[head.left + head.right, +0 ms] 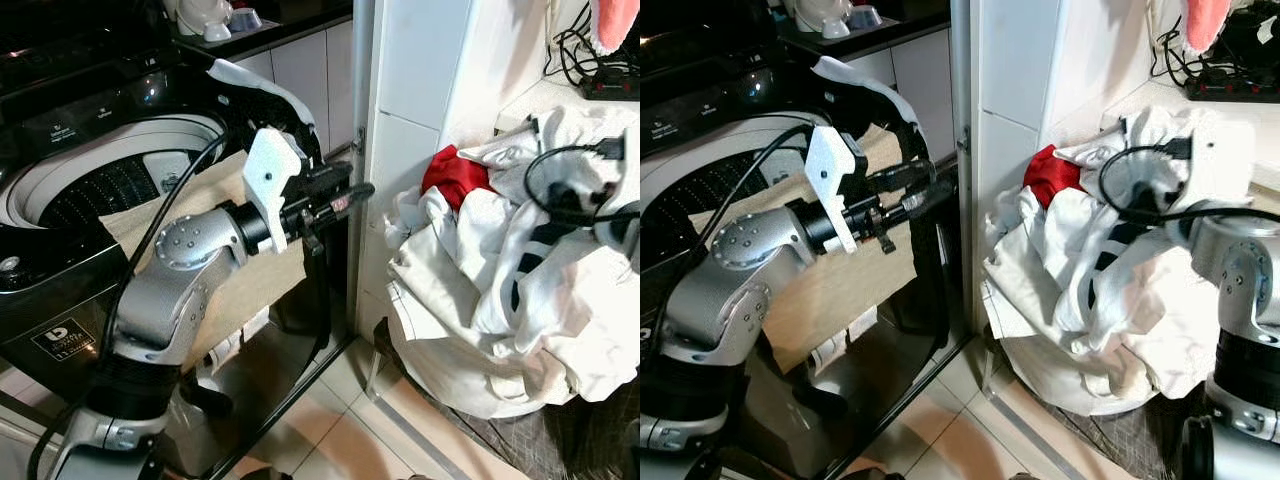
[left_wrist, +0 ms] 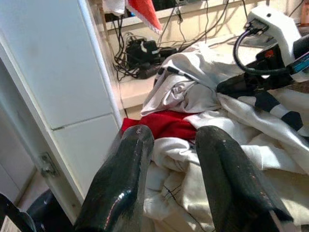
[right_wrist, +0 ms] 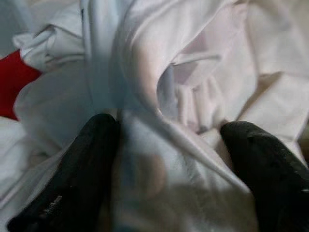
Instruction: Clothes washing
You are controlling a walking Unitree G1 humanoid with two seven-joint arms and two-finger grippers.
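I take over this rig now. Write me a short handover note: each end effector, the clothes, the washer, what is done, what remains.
Left end effector: open, empty, held in the air between the washing machine and the laundry pile, pointing toward the pile.
Right end effector: open, fingers pushed into white cloth on the pile, nothing gripped yet.
Washer: lid open, a beige cloth hangs over its front edge.
Done: apparently only the beige cloth moved over.
Left: grasp pile items, including the red garment, and load the drum.
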